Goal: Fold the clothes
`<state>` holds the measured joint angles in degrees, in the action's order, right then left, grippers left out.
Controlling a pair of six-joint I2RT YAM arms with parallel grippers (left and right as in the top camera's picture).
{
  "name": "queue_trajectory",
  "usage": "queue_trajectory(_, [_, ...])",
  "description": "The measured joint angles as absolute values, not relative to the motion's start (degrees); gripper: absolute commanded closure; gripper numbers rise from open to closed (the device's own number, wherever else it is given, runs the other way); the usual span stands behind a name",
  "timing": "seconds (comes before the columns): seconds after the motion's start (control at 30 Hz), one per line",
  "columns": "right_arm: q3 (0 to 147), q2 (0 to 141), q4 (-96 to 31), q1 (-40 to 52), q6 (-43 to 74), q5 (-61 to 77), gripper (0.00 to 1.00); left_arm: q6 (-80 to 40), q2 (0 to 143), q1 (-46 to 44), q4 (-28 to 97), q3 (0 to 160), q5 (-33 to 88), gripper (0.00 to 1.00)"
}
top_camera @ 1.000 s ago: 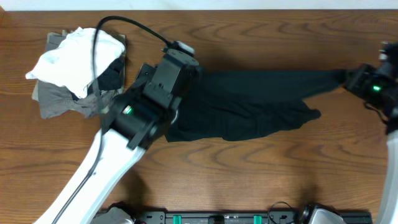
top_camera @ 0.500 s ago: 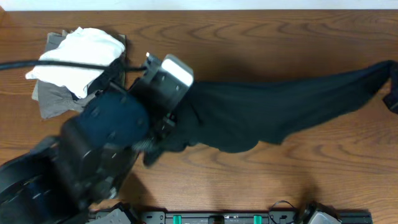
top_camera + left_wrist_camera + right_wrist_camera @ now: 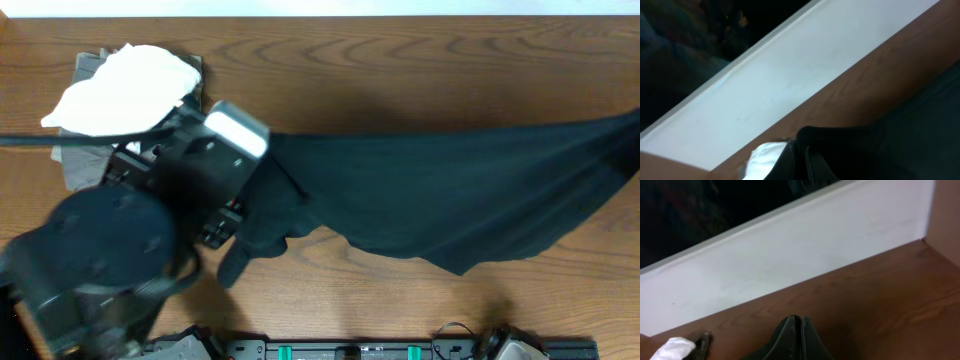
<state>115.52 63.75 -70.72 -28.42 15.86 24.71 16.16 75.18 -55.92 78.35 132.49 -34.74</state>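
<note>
The black shirt (image 3: 430, 200) hung stretched above the counter (image 3: 400, 60), running from left of centre out to the right edge, with its lower hem sagging towards the near edge. The left end effector (image 3: 807, 150) and the right end effector (image 3: 796, 330) were each pinched together on black cloth.

With the fabric pulled that taut, a thin pinch could slip and drop one end. The loose flap by the left grip could also bunch up, or snag the white garment (image 3: 125, 90) lying on the grey garment (image 3: 85, 160) at the far left corner.

The overhead view showed most of the span, but the left arm (image 3: 110, 250) hid one grip and the other lay outside the frame. Only the wrist views showed the pinches.
</note>
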Motion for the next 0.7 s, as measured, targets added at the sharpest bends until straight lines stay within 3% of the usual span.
queue_trajectory(0.4, [115.3, 75.1, -65.5, -28.4, 11.3, 30.2, 0.99, 21.5, 89.8, -53.9, 75.4, 132.4, -37.5, 0.94])
queue_trajectory(0.7, [115.4, 68.2, -70.7, -28.4, 10.5, 28.3, 0.99, 21.3, 83.9, -65.2, 76.3, 132.4, -40.1, 0.94])
